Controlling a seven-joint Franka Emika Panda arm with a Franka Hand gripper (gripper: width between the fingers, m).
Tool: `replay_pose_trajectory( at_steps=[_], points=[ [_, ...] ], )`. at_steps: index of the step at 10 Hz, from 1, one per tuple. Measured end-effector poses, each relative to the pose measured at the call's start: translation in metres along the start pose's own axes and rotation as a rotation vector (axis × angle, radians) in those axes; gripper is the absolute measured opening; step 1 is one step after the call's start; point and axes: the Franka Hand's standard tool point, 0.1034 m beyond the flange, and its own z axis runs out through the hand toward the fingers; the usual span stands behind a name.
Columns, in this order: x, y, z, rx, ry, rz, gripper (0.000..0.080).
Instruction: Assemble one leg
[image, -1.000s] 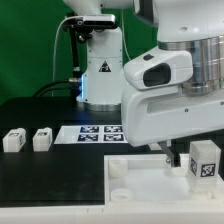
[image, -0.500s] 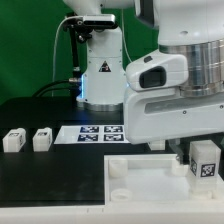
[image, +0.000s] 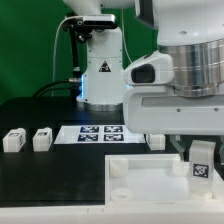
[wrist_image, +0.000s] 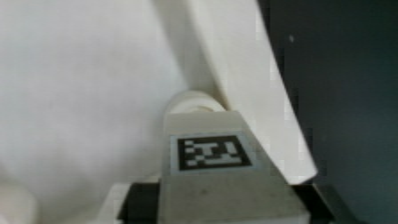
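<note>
- A loose leg sat on the black table at the exterior view's far left. A second loose leg stood just beside it, the two apart from each other.
- The marker board lay flat on the table further right, in front of the arm's base.
- The white panel lay in the foreground, stretching from the middle of the exterior view to its right edge. Its raised rim showed along the near and far sides.
- A small white block showed just beyond the panel's far edge, under the arm's bulky white wrist. What it was could not be told.
- The gripper hung over the panel's end at the exterior view's right. It was pinching the held leg upright, with the leg's black-and-white tag facing the camera.
- In the wrist view the gripper had its dark finger pads pressed against both sides of the held leg. The tag was in plain sight between them.
- Beyond the leg's far end, the wrist view showed the panel and its raised edge, with black table alongside.
- Whether the leg's lower end touched the panel could not be told from either view.
</note>
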Motion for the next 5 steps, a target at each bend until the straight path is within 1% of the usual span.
replay_pose_trajectory(
  at_steps=[1,2,3,5],
  points=[
    [0.0018,0.0012,0.0,0.037,-0.023,0.252,0.0294],
    [0.0021,0.0018,0.0001,0.051,-0.041,0.393,0.0294],
    [0.0015,0.0017,0.0003,0.057,-0.052,0.492,0.0295],
    [-0.0034,-0.0017,0.0027,0.057,-0.051,0.681,0.0295]
  ],
)
